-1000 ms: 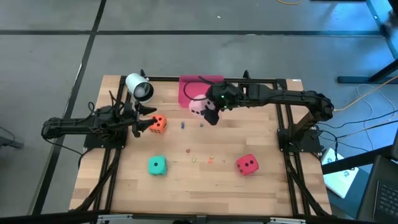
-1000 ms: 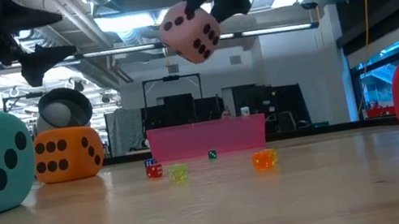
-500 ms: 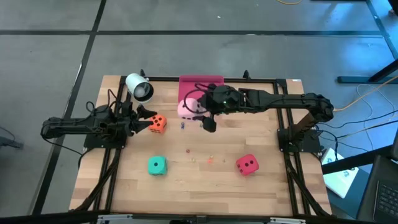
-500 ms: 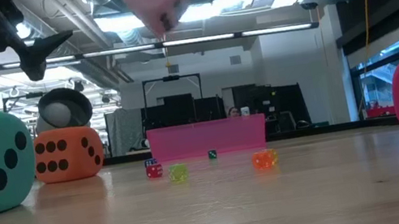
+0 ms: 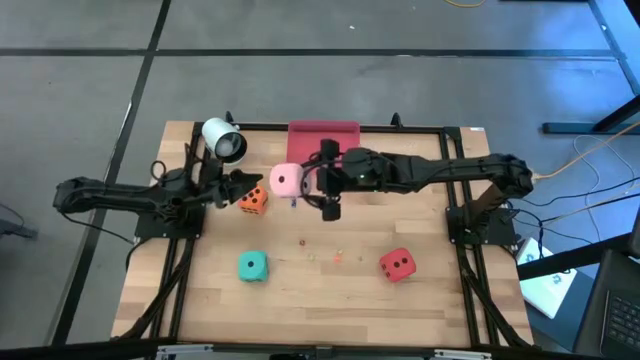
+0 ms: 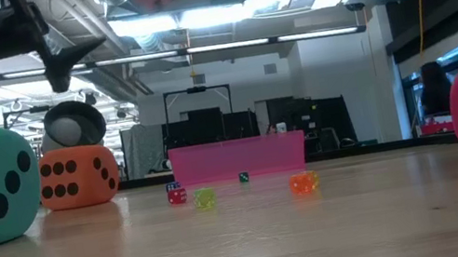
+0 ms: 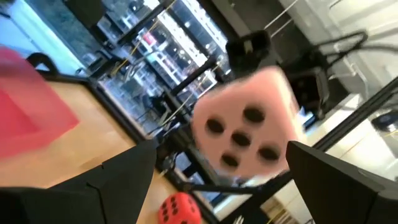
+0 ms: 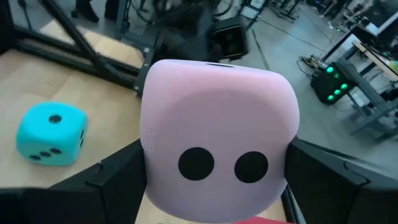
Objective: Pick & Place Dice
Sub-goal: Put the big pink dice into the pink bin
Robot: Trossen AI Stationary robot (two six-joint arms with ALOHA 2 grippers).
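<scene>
The pale pink die [image 5: 286, 180] hangs in the air left of the pink tray [image 5: 323, 135], with my right gripper [image 5: 302, 182] shut on it; it fills the right wrist view [image 8: 217, 124]. My left gripper [image 5: 240, 183] stands open just left of it, above the orange die [image 5: 253, 199], fingers [image 7: 118, 180] pointing toward the pink die [image 7: 249, 130] without touching it. The orange die, the teal die [image 5: 252, 266] and the red die [image 5: 397, 264] rest on the table. My right gripper pinches the pink die between its two fingers [image 8: 329, 180] on two opposite faces [image 8: 152, 168]. The fingers reach in roughly level from the table's right side. The die is lifted well clear of the table, its two-pip face toward the wrist.
A white round object [image 5: 222, 140] sits at the far left near the tray. Tiny coloured beads [image 6: 204, 197] lie scattered mid-table in front of the tray [image 6: 236, 157]. Bare wood lies along the near edge between the teal and red dice.
My right gripper has carried the pink die from in front of the tray toward the table's left and upward, rolling its wrist so the die turned. My left gripper has tipped upward, rolled, and shifted slightly toward the pink die.
</scene>
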